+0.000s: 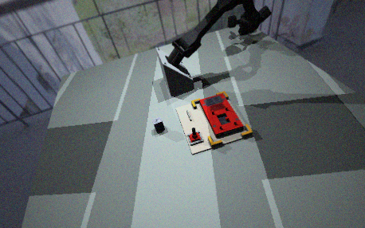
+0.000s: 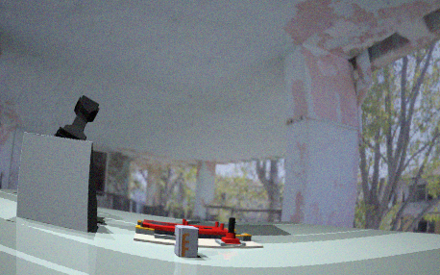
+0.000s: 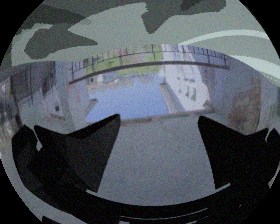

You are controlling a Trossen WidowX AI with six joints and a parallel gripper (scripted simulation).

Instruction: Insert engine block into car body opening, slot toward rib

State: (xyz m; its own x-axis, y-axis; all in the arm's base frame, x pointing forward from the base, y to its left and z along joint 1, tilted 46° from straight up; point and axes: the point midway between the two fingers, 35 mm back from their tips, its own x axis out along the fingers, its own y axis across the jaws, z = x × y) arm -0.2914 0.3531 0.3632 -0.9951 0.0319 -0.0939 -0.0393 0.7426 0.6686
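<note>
The red car body (image 1: 232,124) (image 2: 168,226) lies between yellow corner pieces on a cream board (image 1: 184,113). Its dark opening (image 1: 222,118) looks empty; the rib cannot be made out. A small block (image 1: 159,127) (image 2: 185,241), dark with a pale top and orange marks on one side, stands off the board, apart from the car body. It looks like the engine block; its slot is not discernible. My gripper (image 3: 161,119) (image 1: 249,19) is open with nothing between its fingers, raised far behind and to the side of the car body, facing away from it.
A red piece with a black upright post (image 1: 194,136) (image 2: 231,233) stands on the board's near left corner. A thin pale strip (image 1: 189,115) is on the board's left part. The yellow corners (image 1: 215,142) frame the car body. The arm's pedestal (image 1: 178,81) (image 2: 55,180) stands behind the board.
</note>
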